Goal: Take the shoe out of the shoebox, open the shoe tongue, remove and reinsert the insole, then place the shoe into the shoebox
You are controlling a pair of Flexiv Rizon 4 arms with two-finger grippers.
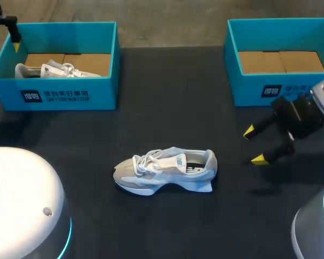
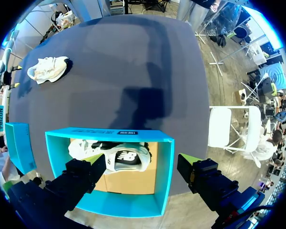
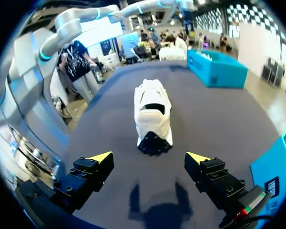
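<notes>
I see the shoe (image 1: pixel 164 170) standing on its sole on the dark table (image 1: pixel 167 226), lower middle of the frame, toe pointing left. My right gripper (image 1: pixel 254 145) hangs at the right edge, fingers spread wide and gripping nothing, apart from the shoe. From its wrist camera the shoe (image 3: pixel 153 114) lies ahead of the fingers, heel toward them. The left box (image 1: pixel 70 94), upper left, holds a second shoe (image 1: pixel 48 70) on its cardboard floor. My left gripper (image 2: pixel 143 162) hovers over that box, wide too, empty. The right box (image 1: pixel 259 89), upper right, shows its brown cardboard floor.
</notes>
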